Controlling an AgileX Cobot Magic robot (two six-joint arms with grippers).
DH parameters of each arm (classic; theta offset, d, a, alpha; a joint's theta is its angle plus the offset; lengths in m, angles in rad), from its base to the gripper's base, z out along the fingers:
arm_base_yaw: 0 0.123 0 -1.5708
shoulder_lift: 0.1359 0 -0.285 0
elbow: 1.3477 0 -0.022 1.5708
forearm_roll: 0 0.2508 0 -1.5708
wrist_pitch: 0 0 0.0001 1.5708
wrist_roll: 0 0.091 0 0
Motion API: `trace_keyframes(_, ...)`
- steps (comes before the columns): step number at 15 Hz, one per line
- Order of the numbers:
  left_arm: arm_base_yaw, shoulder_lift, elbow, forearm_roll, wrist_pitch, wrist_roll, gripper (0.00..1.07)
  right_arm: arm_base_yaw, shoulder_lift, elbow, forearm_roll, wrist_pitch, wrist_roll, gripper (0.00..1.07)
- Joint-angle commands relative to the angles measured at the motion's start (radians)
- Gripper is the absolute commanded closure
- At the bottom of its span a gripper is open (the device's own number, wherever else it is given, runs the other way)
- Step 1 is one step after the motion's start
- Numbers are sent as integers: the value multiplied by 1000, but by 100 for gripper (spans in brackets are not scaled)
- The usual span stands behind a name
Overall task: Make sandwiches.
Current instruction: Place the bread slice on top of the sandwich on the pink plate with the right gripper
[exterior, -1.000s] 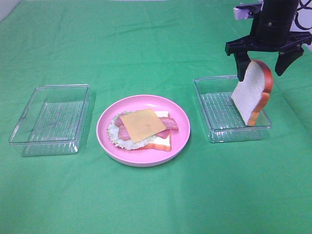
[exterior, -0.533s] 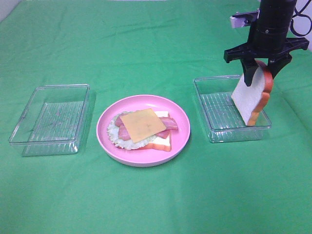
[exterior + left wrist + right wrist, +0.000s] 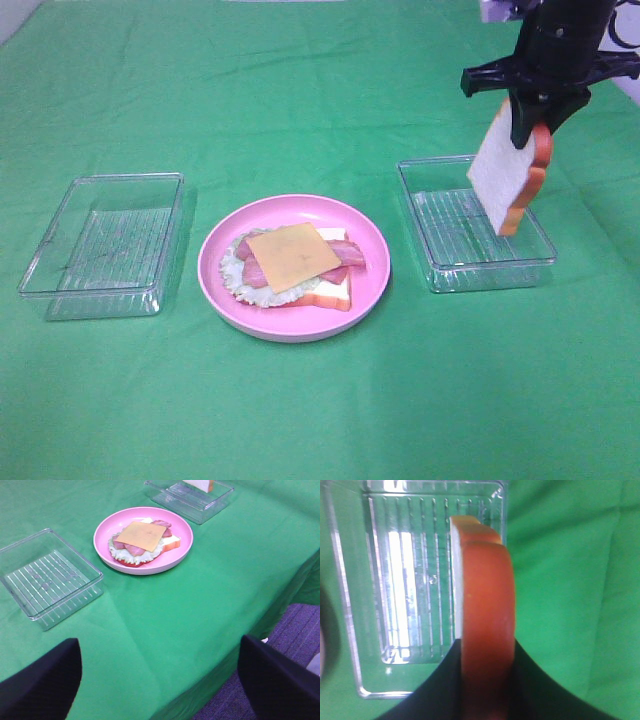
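Note:
The open sandwich (image 3: 292, 258) lies on the pink plate (image 3: 300, 201): a bread slice at the bottom, then lettuce, bacon strips and a yellow cheese slice on top. My right gripper (image 3: 528, 122) is shut on a second bread slice (image 3: 498, 178) and holds it upright by its top edge, clear above the right clear tray (image 3: 480, 276). In the right wrist view the orange-brown crust (image 3: 487, 610) runs between the black fingers (image 3: 440, 690). My left gripper (image 3: 157, 645) stands open above the table's near edge, far from the plate (image 3: 105, 525) and the stack (image 3: 140, 536).
A second clear tray (image 3: 45, 290) sits left of the plate with nothing in it. The green cloth drops off at the table's edge beside the left gripper, with purple floor (image 3: 300, 630) below.
The right gripper has closed on the bread slice that leaned in the right tray and lifted it off the tray floor. The left arm has not moved.

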Motion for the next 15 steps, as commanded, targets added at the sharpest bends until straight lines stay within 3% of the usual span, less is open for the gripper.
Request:
trace_keyframes(1,-2,-22,3,1,-5,-5,26,-5,-83,0,94,39,-29,107)
trace_keyframes(4,-2,-22,3,1,-5,-5,26,-4,-140,11,229,40,-76,107)
trace_keyframes(6,-2,-22,3,1,-5,-5,26,-4,-164,59,393,36,-164,107)
trace_keyframes(13,-2,-22,3,1,-5,-5,26,-3,-197,404,931,-192,-454,107)
trace_keyframes(15,-2,-22,3,1,-5,-5,26,-3,-197,514,1137,-266,-599,107)
